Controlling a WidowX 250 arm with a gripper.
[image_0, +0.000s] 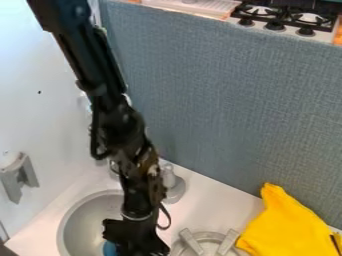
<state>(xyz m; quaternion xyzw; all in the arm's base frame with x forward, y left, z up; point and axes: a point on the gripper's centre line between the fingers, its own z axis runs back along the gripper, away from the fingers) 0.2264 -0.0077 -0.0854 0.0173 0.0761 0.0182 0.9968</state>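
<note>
The black gripper (137, 240) hangs low at the bottom of the view, over the right side of a round grey sink basin (79, 220). Beside and partly behind the gripper, a blue thing (109, 248) shows low in the basin; whether the gripper touches it cannot be told. To the gripper's right is a round grey piece with two raised bars (208, 240), cut off by the bottom edge. A yellow cloth (282, 225) lies crumpled farther right.
A grey soap-dispenser-like fixture (173, 184) stands behind the basin, close to the arm. A blue-grey fabric-like panel (214, 95) rises behind the white counter (214, 200). A grey holder (19, 177) is on the left wall. Beyond the panel is a stove (287, 19).
</note>
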